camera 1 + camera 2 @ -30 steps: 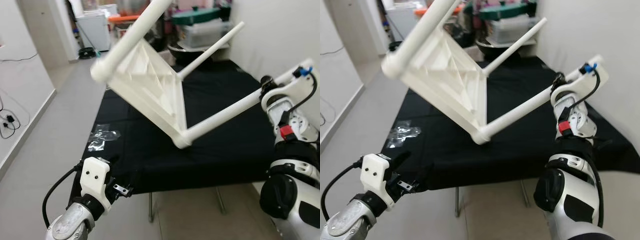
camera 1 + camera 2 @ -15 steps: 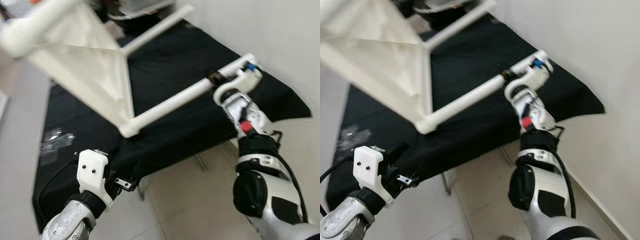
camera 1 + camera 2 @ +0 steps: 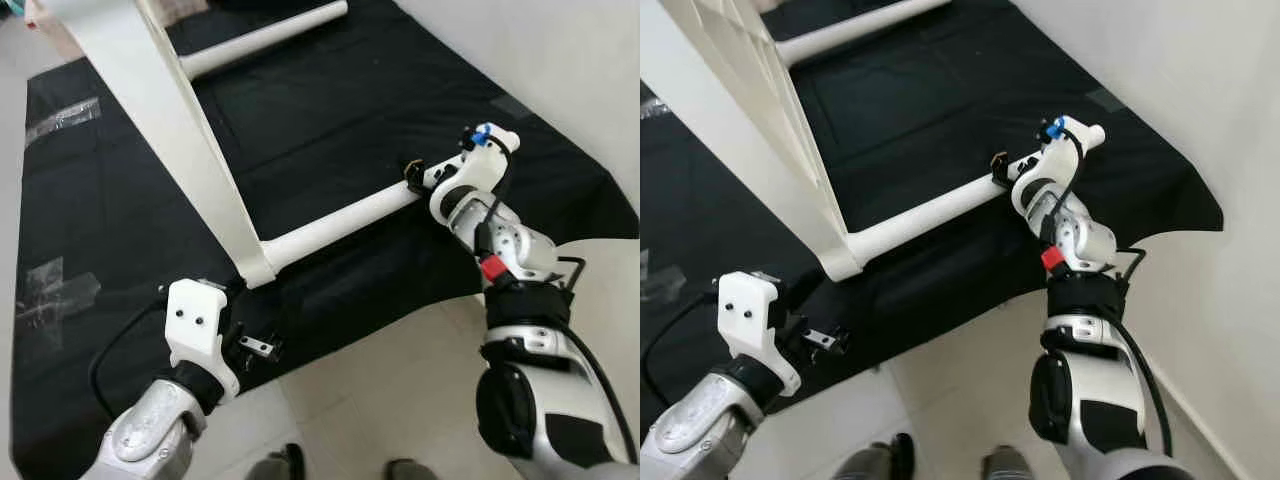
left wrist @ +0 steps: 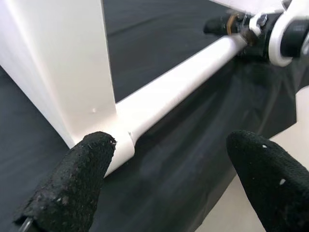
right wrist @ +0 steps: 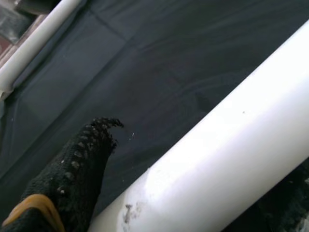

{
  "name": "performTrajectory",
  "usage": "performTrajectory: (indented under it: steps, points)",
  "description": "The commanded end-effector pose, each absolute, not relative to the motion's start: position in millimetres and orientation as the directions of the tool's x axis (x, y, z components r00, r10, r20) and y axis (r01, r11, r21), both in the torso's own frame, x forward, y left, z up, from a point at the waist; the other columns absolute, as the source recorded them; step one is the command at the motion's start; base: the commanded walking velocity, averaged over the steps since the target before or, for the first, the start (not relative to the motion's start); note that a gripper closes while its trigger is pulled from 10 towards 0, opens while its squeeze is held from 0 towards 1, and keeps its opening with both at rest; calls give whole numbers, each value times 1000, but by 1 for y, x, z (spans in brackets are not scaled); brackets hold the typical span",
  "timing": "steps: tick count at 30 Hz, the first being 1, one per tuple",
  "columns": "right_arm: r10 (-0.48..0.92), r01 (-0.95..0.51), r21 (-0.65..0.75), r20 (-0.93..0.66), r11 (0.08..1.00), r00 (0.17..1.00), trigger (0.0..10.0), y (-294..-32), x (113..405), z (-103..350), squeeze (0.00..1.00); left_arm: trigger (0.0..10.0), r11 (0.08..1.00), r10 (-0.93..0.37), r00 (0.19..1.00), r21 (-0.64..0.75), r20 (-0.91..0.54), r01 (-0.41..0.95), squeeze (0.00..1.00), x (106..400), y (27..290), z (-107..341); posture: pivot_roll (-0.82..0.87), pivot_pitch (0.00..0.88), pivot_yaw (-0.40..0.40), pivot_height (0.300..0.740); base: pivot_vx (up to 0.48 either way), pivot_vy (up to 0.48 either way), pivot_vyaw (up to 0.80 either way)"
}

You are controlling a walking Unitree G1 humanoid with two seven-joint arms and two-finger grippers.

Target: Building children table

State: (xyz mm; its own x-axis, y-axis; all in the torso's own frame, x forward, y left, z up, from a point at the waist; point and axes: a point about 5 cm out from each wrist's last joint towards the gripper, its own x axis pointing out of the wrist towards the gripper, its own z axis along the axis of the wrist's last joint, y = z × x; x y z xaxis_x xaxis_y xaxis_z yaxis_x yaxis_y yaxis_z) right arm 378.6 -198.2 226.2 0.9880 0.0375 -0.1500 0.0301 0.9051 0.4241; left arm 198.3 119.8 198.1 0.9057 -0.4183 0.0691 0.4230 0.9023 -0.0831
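Observation:
A white children's table (image 3: 165, 130) stands tipped on its edge on the black cloth (image 3: 340, 110). One white leg (image 3: 335, 215) runs from its low corner toward my right gripper (image 3: 417, 180), which is shut on the leg's free end. In the right wrist view the leg (image 5: 217, 145) lies against a black finger (image 5: 72, 169). My left gripper (image 4: 166, 181) is open just below the table's low corner (image 4: 113, 140), with one finger (image 4: 67, 188) touching or almost touching it. Another leg (image 3: 265, 40) sticks out farther back.
The black cloth covers a low stand and hangs over its front edge. Strips of clear tape lie on it at the left. A white wall (image 3: 560, 70) rises at the right. Pale floor tiles (image 3: 400, 400) and my feet (image 3: 285, 465) lie below.
The head camera has tilted down and the whole picture has shifted. My right gripper stays shut on the leg. The table's low corner now sits close to my left gripper.

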Motion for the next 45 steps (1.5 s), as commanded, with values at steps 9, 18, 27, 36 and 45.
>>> performTrajectory:
  steps: [9,18,27,36,45]
  points:
    - [-121,210,253,-326,944,938,10000,-247,347,183,1000,10000,904,-415,908,-91,52,419,0,209,117,192,-6,325,95,740,0,0,0]
    - [-336,351,108,-134,930,932,10000,-276,336,209,1000,10000,905,-410,909,-91,71,416,0,213,114,193,-16,302,79,740,0,0,0]
    - [-147,185,230,-174,955,974,10000,-248,335,204,1000,10000,910,-397,913,-86,89,404,0,216,114,194,-19,297,64,740,0,0,0]
    - [23,40,334,-183,942,983,10000,-208,337,213,1000,10000,910,-395,914,-95,96,404,0,215,110,193,-29,300,52,740,0,0,0]
    - [-102,154,308,-179,939,979,10000,-211,338,220,1000,10000,912,-390,916,-98,97,399,0,214,110,192,-29,303,49,740,0,0,0]
